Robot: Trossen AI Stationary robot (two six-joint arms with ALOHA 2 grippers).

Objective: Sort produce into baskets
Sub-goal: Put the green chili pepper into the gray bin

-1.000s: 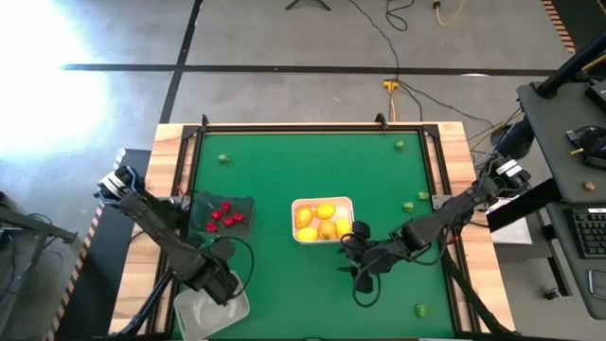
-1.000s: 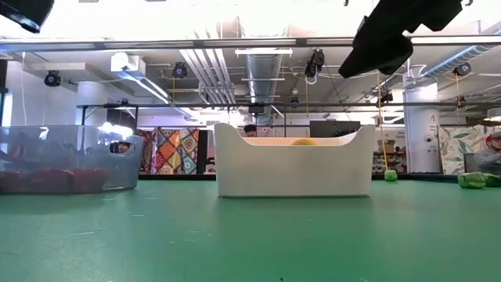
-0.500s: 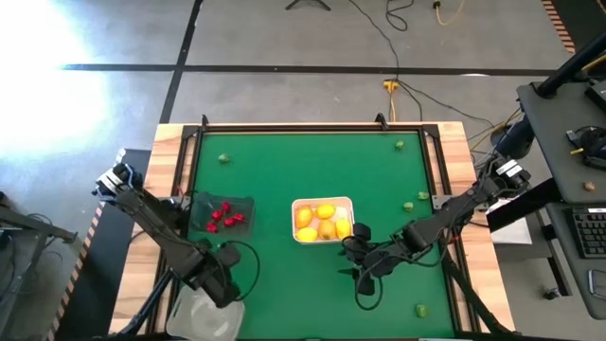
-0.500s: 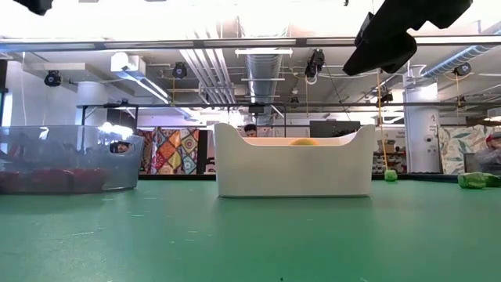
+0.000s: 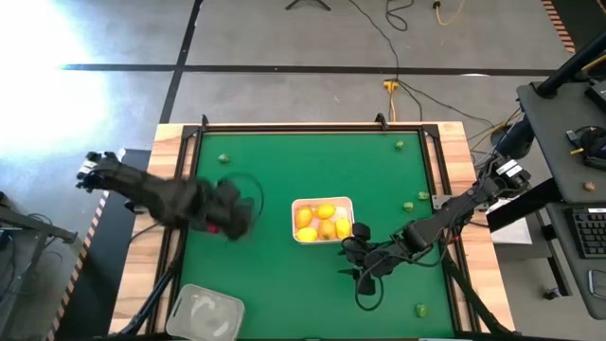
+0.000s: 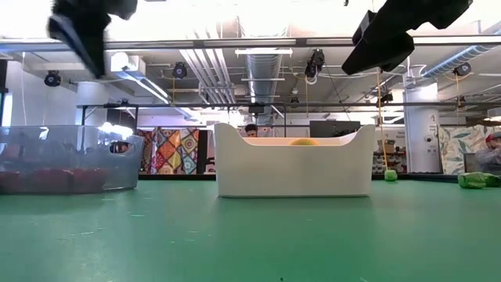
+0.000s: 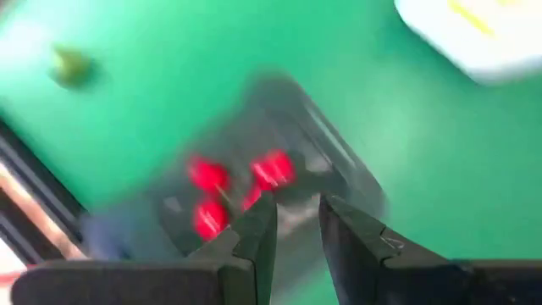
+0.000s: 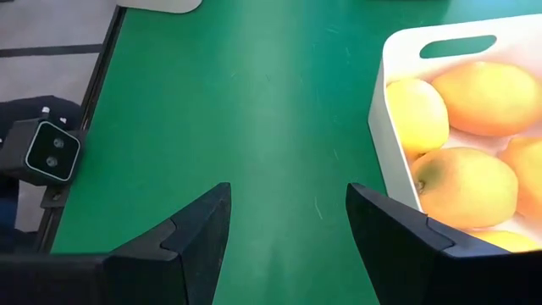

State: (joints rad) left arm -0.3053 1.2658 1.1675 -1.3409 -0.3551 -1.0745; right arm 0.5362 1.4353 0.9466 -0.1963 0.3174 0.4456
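My left gripper (image 5: 232, 220) (image 7: 296, 233) hovers above the dark see-through basket (image 5: 223, 210), which holds red pieces (image 7: 207, 176). Its fingers stand a narrow gap apart with nothing between them. The white basket (image 5: 322, 220) at the table's middle holds yellow-orange fruits (image 8: 466, 182). My right gripper (image 5: 363, 275) (image 8: 288, 224) waits open over bare green table, near and to the right of that basket. The clear basket (image 5: 206, 313) rests on its base at the near left corner. Loose green pieces (image 5: 224, 158) (image 5: 400, 145) lie on the table.
More green pieces lie near the right edge (image 5: 407, 205) (image 5: 422, 197) and at the near right (image 5: 420, 310). A raised black frame (image 5: 169, 189) borders the green mat. A small camera (image 8: 49, 148) sits at the table's edge. Bare mat stretches across the far half.
My left gripper has swung from above the clear basket toward the table's far edge and risen; it now hangs over the dark basket with the red pieces. The clear basket stays at the near left, now uncovered. The gap between its fingers shows no change.
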